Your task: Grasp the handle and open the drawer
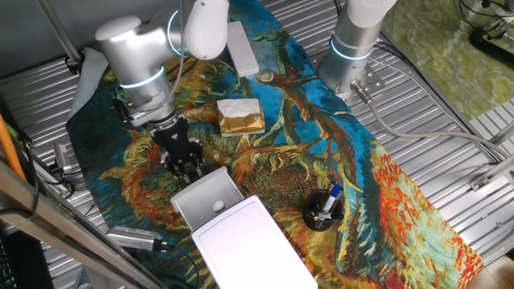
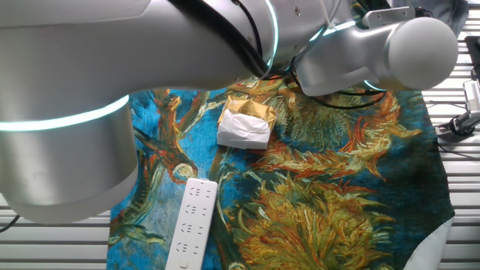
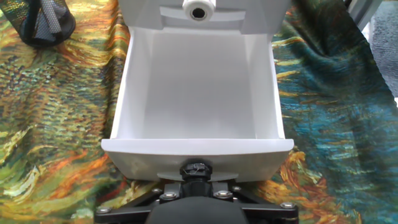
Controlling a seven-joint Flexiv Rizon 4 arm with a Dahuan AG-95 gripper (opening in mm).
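Drawer (image 3: 198, 93) pulled open; hand (image 3: 196, 171) at its front handle.

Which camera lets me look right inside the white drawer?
The hand view: it looks straight down into the open drawer, whose tray looks empty. One fixed view shows the drawer from above and farther off, pulled out of its box. The other fixed view does not show it.

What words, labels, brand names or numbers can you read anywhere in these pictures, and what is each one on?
No text can be read.
The white power strip shows only socket holes, no lettering.
The foil block has no readable print on its gold and white wrapping.
The drawer and its white box are plain.
The pen cup holds items too small to read.
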